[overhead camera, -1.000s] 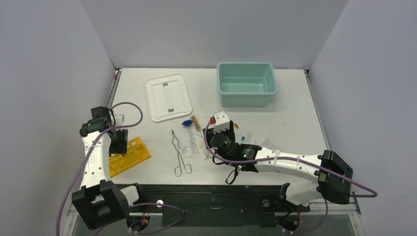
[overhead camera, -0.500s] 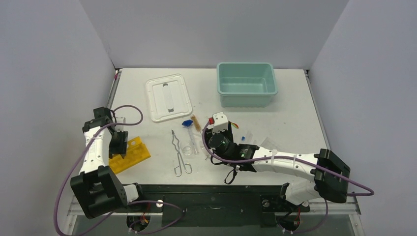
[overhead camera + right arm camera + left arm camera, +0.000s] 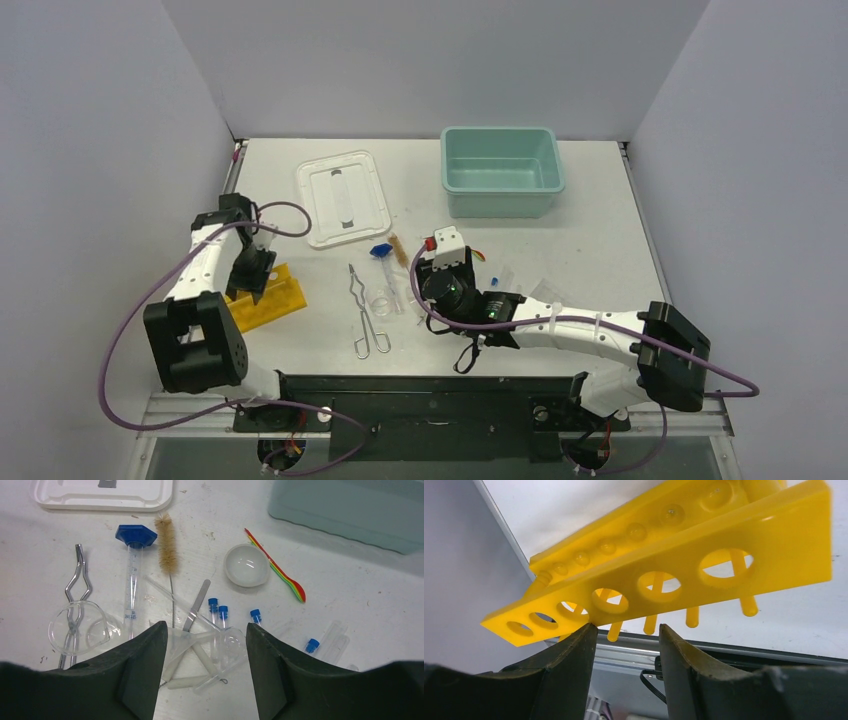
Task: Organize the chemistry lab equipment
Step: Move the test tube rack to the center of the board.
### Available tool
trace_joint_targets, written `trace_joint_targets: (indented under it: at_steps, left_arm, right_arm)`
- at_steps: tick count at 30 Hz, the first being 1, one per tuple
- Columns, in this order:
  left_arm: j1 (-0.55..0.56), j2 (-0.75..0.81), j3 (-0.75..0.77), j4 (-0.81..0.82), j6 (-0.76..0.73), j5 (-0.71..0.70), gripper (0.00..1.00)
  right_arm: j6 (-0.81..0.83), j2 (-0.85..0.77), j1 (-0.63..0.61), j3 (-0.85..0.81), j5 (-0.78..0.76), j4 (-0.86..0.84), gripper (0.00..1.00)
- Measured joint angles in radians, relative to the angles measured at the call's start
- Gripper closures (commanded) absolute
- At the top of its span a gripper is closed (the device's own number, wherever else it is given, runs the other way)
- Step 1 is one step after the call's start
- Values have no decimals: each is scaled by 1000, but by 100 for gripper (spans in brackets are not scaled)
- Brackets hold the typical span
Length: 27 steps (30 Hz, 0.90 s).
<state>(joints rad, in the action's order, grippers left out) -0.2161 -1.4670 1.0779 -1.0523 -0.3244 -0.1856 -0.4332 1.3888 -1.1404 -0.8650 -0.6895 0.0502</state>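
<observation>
As the left arm has swung farther up the table over the past second, the yellow rack [image 3: 674, 575] has shifted with it, away from the near edge and toward the white lid [image 3: 342, 197]. The left claw [image 3: 626, 630] stands partway apart, tips at the rack's lower edge – whether it pinches the rack I cannot tell. The right claw [image 3: 205, 630] hangs spread and empty, much where it was, above the heap – tongs [image 3: 75, 587], blue-capped vials [image 3: 218, 611], brush [image 3: 166, 542], dish [image 3: 246, 565]. At the back, the teal tub [image 3: 500, 170] has not moved.
</observation>
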Motion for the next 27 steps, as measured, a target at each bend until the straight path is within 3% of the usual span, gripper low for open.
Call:
trace_joint_targets:
  at_steps: [13,16,22,27]
  left_arm:
    - [361,-149,144,8,72,-19,53]
    - [406,-172,180,6,86,0,51]
    - [470,-199,280,27,143,193,31]
    - [415,-107,319,28,212,254,27]
  right_arm:
    - [-36,-118,50,93,-48,29,45]
    - [-48,-163,67,126,-57,35,45]
    - [-54,-191,89,146,-58,38,46]
    - [-53,-190,92,146,-50,32,47]
